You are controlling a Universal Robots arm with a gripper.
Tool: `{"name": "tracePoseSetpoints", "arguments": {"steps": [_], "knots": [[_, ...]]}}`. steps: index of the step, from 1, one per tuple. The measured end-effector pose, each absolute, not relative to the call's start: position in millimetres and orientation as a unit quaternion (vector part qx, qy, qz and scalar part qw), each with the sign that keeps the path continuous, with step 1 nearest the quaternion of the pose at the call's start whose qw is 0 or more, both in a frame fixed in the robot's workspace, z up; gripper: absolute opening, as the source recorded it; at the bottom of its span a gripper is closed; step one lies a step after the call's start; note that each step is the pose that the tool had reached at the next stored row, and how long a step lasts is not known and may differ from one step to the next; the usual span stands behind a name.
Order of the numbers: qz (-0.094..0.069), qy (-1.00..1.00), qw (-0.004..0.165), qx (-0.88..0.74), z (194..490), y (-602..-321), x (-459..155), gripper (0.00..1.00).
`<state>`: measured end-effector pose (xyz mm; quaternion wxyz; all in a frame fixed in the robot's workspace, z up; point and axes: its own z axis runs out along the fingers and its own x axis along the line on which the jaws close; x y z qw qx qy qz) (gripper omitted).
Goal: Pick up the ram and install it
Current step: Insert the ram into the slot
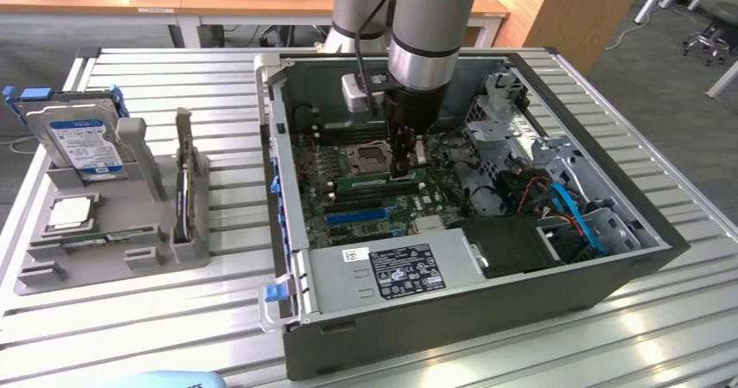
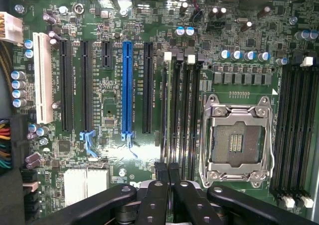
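Observation:
Inside the open computer case (image 1: 461,319), the ram (image 1: 366,181) is a thin green stick standing on edge in a memory slot beside the processor socket (image 1: 372,157). My gripper (image 1: 403,174) reaches straight down into the case, its fingers shut side by side over one end of the stick. In the wrist view the ram (image 2: 168,110) runs edge-on along the slot, away from my gripper (image 2: 167,169). The tips sit right at its top edge. I cannot tell whether they pinch it or only rest on it.
A grey parts holder (image 1: 47,271) on the exterior view's left carries a hard drive (image 1: 81,142), a square silver chip (image 1: 72,211), another green stick (image 1: 98,237) and an upright card (image 1: 185,189). Cables and a drive cage (image 1: 542,189) crowd the case's right side.

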<state>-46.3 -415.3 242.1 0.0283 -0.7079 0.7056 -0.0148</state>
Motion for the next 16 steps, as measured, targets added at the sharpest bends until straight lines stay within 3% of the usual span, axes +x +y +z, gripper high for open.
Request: {"name": "tracePoseSetpoints", "arguments": {"steps": [16], "knots": [[-0.015,0.706,0.028,-0.708,240.1,-415.3,-46.3,0.12]]}}
